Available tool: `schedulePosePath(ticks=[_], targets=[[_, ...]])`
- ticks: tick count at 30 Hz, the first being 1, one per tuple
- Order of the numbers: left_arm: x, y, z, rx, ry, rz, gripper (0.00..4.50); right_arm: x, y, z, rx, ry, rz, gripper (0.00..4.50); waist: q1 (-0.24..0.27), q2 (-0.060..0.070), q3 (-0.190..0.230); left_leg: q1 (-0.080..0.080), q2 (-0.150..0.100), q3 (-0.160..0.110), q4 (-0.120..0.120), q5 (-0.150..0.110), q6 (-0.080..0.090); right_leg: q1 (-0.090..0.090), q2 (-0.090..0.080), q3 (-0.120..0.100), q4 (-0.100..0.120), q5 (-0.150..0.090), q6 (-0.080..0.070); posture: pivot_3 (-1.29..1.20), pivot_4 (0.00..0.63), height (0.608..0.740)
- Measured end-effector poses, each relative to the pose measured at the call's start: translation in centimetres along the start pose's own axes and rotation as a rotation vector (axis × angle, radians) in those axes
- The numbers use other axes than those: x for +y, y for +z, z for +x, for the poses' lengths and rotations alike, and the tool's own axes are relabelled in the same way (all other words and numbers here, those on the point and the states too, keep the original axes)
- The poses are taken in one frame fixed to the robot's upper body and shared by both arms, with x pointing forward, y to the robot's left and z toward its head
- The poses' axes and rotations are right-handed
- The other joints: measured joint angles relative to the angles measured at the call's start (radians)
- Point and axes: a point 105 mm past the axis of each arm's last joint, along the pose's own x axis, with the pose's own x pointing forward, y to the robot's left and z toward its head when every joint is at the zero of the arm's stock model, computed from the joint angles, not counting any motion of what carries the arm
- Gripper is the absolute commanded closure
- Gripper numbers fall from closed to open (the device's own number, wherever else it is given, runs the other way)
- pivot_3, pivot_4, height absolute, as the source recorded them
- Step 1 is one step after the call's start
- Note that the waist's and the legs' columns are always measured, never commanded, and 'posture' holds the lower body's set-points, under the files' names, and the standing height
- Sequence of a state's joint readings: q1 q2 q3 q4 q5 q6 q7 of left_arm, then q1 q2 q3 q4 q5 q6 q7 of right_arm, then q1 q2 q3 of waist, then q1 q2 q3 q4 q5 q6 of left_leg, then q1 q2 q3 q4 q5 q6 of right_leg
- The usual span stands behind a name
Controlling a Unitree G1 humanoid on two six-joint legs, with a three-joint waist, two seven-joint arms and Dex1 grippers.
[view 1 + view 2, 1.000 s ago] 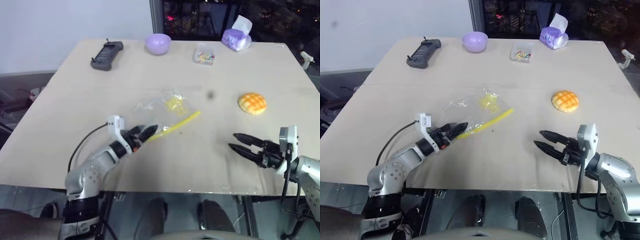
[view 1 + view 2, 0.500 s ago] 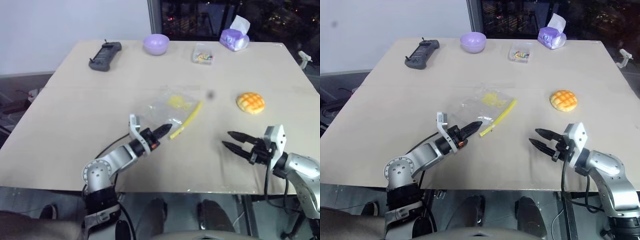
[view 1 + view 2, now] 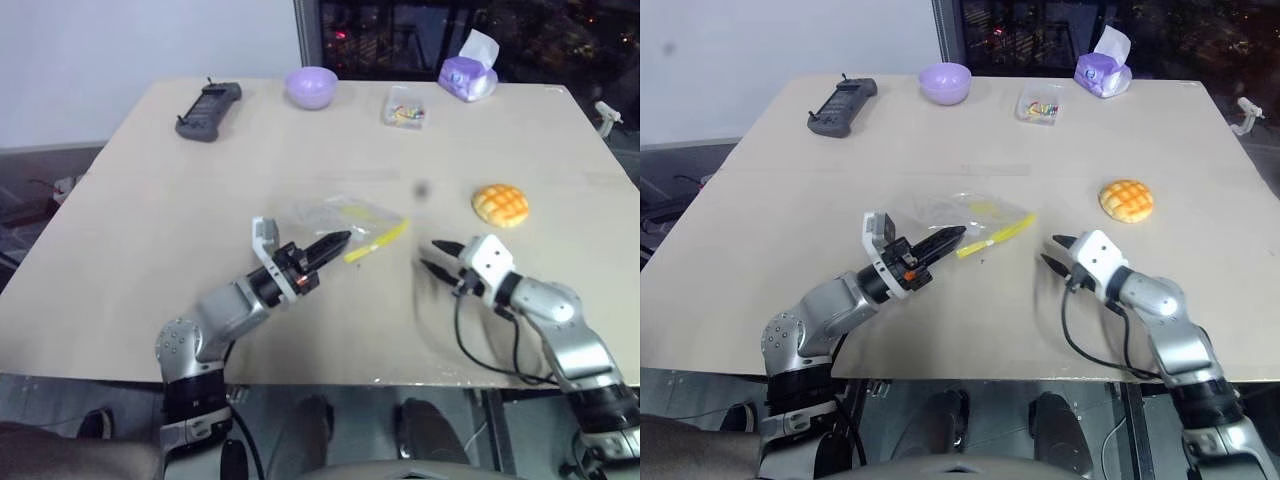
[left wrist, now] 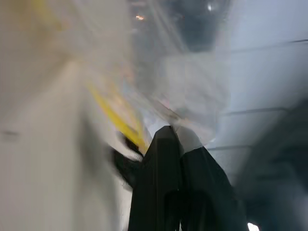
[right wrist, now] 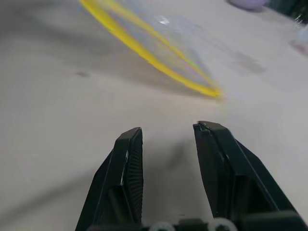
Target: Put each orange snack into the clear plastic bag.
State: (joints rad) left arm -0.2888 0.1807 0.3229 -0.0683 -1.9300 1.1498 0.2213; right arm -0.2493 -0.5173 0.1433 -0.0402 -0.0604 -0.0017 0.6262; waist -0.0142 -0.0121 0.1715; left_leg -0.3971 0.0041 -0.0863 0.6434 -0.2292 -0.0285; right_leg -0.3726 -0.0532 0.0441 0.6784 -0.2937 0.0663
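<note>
One bun [image 3: 500, 205] waits right of centre. Left pincer [image 3: 338, 240] grips the bag [image 3: 335, 215]; right pincer [image 3: 432, 256], half open and empty, must close on the bag's edge.

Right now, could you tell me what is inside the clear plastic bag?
No bun is inside the clear plastic bag; the orange snack sits apart on the table. Yellowish patches show through the film, but whether print or contents I cannot tell. The left gripper pinches its near edge.
</note>
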Motion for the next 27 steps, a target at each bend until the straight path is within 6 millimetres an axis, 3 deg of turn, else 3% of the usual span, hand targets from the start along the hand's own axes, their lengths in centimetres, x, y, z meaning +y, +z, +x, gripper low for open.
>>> schedulePosePath(ticks=[7, 12, 16, 26, 27], targets=[[-0.3, -1.4, 0.1, 0.074, -0.04, -0.003, 4.45, -2.2, 0.8, 3.4, -0.01, -0.106, -0.256, 2.66, 0.0, 0.0, 0.0, -0.002, 0.0, 0.0, 0.0, 0.0, -0.001, -0.001, 0.0, 0.0, -0.001, 0.0, 0.0, 0.0, 0.15, 0.74], [-0.4, -1.5, 0.0, 0.081, -0.045, 0.005, 4.45, -2.3, 1.6, 4.4, -0.072, -0.108, -0.283, 2.66, -0.001, -0.001, 0.0, -0.002, 0.0, 0.0, 0.0, 0.0, -0.001, -0.001, 0.0, 0.0, -0.001, 0.0, 0.0, 0.0, 0.15, 0.74], [-0.5, -1.6, 0.0, 0.094, -0.051, 0.015, 4.5, -1.2, 2.1, 4.7, -0.117, -0.066, -0.293, 4.33, -0.001, -0.001, 0.0, -0.002, 0.0, 0.0, 0.0, 0.0, -0.001, -0.001, 0.0, 0.0, -0.001, 0.0, 0.0, 0.0, 0.15, 0.74], [-0.7, -2.3, -0.9, 0.141, -0.02, 0.079, 4.5, -0.7, 2.2, 4.8, -0.141, -0.042, -0.287, 4.43, -0.002, -0.001, 0.001, -0.001, 0.0, 0.0, -0.001, 0.0, 0.0, -0.001, 0.0, 0.0, -0.001, 0.0, 0.0, 0.0, 0.15, 0.74], [-0.9, -2.2, -1.0, 0.137, -0.022, 0.093, 4.25, -0.8, 2.2, 4.8, -0.139, -0.043, -0.287, 4.48, -0.002, -0.001, 0.001, -0.001, 0.0, 0.0, -0.001, 0.0, 0.0, -0.001, 0.0, 0.0, -0.001, 0.0, 0.0, 0.0, 0.15, 0.74]])
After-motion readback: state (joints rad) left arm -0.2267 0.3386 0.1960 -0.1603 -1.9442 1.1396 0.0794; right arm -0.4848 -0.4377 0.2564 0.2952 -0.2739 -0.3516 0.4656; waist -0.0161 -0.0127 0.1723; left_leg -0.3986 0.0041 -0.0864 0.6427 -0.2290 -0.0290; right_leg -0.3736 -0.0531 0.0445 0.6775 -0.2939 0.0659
